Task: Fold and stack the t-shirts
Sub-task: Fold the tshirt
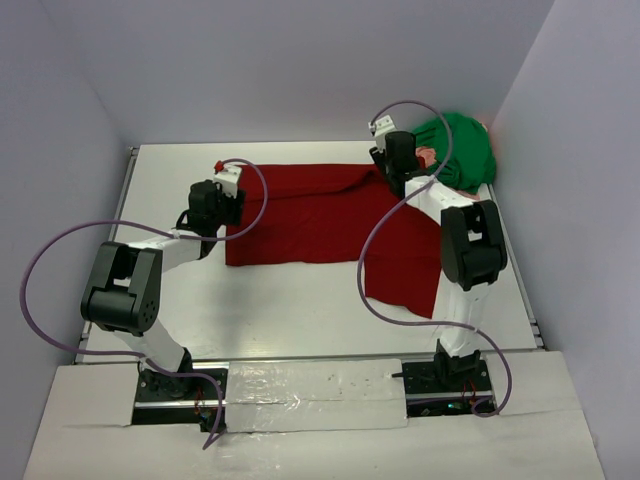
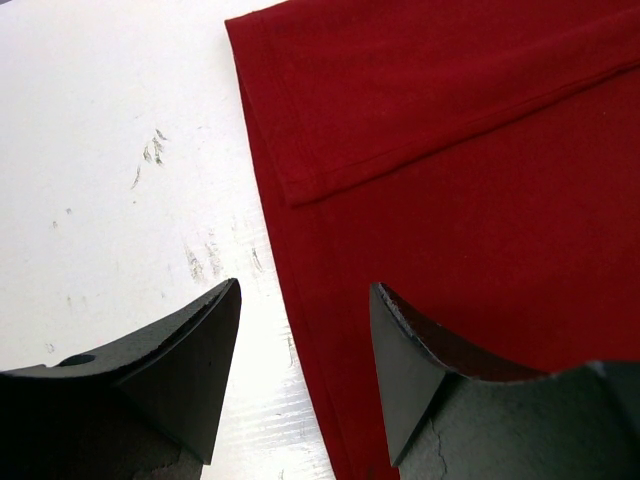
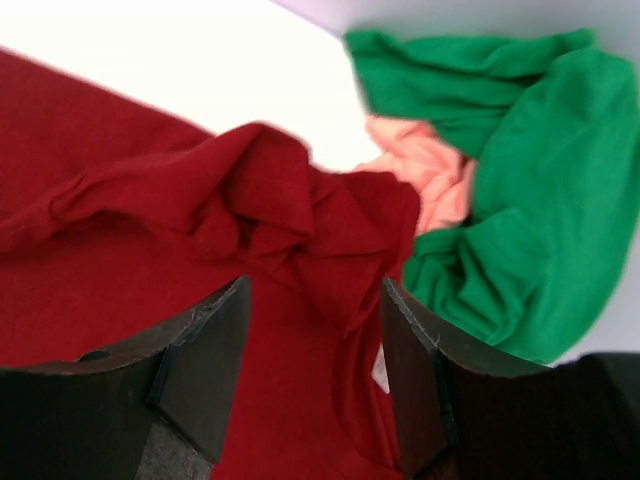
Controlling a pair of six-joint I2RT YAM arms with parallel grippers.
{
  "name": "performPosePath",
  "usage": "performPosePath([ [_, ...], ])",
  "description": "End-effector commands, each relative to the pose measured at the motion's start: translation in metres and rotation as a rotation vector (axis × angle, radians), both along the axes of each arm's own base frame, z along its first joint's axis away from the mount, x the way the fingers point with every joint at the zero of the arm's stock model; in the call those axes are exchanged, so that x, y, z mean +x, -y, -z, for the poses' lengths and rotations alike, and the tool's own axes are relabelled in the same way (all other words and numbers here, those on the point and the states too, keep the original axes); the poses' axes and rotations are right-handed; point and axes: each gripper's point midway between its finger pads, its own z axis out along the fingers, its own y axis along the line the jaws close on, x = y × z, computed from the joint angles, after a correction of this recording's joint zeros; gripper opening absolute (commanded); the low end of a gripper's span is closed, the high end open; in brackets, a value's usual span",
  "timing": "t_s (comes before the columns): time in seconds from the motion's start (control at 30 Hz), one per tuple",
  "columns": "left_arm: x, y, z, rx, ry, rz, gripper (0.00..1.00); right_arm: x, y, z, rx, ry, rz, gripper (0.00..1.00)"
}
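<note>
The dark red t-shirt (image 1: 310,215) lies spread on the white table, with its far right corner bunched up. The green t-shirt (image 1: 462,150) is heaped in the back right corner, and the salmon-pink cloth (image 1: 428,157) is tucked against it. My left gripper (image 1: 230,205) is open and empty. Its fingers straddle the red shirt's left edge (image 2: 300,300) in the left wrist view, where a hemmed fold (image 2: 400,130) lies ahead. My right gripper (image 1: 392,168) is open over the bunched red cloth (image 3: 290,200). The green shirt (image 3: 540,200) and the pink cloth (image 3: 425,165) lie just beyond it.
Purple walls close in the table (image 1: 290,300) at the left, back and right. The green heap sits against the right wall. Purple cables loop from both arms over the table and the shirt. A white label (image 3: 380,372) shows inside the red shirt.
</note>
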Motion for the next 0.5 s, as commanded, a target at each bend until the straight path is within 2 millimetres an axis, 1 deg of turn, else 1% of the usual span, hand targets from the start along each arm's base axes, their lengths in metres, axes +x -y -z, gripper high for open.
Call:
performPosePath([
  [0.0, 0.006, 0.004, -0.021, -0.002, 0.054, 0.006, 0.63, -0.007, -0.001, 0.016, 0.021, -0.06, -0.023, 0.61],
  [0.03, 0.006, 0.004, -0.02, -0.003, 0.054, 0.006, 0.63, -0.004, -0.002, 0.016, 0.029, -0.067, -0.025, 0.61],
  [0.07, 0.006, 0.004, -0.021, -0.004, 0.055, 0.007, 0.63, -0.003, -0.003, 0.021, 0.032, -0.083, -0.033, 0.61],
  [0.1, 0.006, 0.004, -0.021, -0.004, 0.057, 0.006, 0.63, -0.001, -0.003, 0.03, 0.031, -0.106, -0.033, 0.61],
  [0.17, 0.007, 0.004, -0.022, -0.005, 0.057, 0.005, 0.63, 0.0, 0.0, 0.035, 0.015, -0.133, -0.023, 0.61],
  [0.2, 0.007, 0.004, -0.02, -0.004, 0.052, 0.005, 0.63, 0.001, 0.003, 0.043, 0.004, -0.15, -0.014, 0.6],
  [0.23, 0.007, 0.004, -0.02, -0.003, 0.051, 0.006, 0.63, 0.004, 0.005, 0.04, -0.017, -0.147, -0.011, 0.6],
  [0.27, 0.007, 0.004, -0.02, -0.002, 0.051, 0.004, 0.63, 0.005, 0.008, 0.042, -0.028, -0.148, -0.003, 0.6],
  [0.3, 0.007, 0.004, -0.019, -0.003, 0.048, 0.004, 0.63, 0.007, 0.01, 0.047, -0.042, -0.155, 0.0, 0.6],
  [0.47, 0.008, 0.003, -0.02, -0.002, 0.049, 0.002, 0.63, 0.015, 0.024, 0.049, -0.153, -0.121, 0.027, 0.61],
])
